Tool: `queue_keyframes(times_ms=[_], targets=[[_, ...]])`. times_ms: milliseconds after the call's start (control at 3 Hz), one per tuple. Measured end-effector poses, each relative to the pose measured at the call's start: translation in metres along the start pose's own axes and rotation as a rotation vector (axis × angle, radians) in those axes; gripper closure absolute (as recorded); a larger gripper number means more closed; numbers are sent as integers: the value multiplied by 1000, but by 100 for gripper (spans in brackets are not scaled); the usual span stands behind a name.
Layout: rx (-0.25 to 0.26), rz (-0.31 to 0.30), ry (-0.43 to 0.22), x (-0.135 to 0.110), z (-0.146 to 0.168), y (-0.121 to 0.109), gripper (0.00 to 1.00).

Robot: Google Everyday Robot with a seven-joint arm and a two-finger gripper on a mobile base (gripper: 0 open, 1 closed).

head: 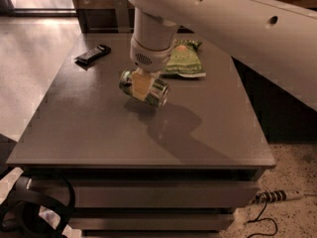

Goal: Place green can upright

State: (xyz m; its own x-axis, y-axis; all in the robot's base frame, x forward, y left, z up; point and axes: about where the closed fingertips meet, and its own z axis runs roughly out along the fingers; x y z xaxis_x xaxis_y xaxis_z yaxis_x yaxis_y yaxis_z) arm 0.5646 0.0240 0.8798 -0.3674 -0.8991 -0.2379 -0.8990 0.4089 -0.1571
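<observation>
Far left, toward the back of the surface (99, 128), lay a black remote (92, 54), well apart from my work. Center-left, my gripper (141, 89) hung straight down from the wrist, w/ the fingers (140, 85) clamped across the middle of the green can (158, 94). One pale finger crossed the can's front; the other was hidden behind it. The can was on its side, long axis running back-left to front-right. Judging by the shadow thrown to its right, it was clearly off the surface. Right of it, toward the back, lay the green snack bag (184, 59), near but not touching.

Risks, as I judged them:
- The can wasn't upright yet, so a wrist rotation was needed, and the grip was on a round, slick wall. It could slip or spin in the fingers mid-turn.
- If I released w/ the bottom rim tilted, it'd prob. tip over & roll, maybe toward the front edge.
- Swinging the can's far end around could nudge the bag.
- Pressing down too hard could dent the thin wall or skid the can sideways.
</observation>
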Motion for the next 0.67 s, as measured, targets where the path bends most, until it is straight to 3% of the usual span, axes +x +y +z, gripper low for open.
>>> queue_keyframes(times_ms=[333, 667], targets=[[0, -1, -142, 10, -23, -10, 100], [-34, -15, -339, 16, -39, -28, 100]])
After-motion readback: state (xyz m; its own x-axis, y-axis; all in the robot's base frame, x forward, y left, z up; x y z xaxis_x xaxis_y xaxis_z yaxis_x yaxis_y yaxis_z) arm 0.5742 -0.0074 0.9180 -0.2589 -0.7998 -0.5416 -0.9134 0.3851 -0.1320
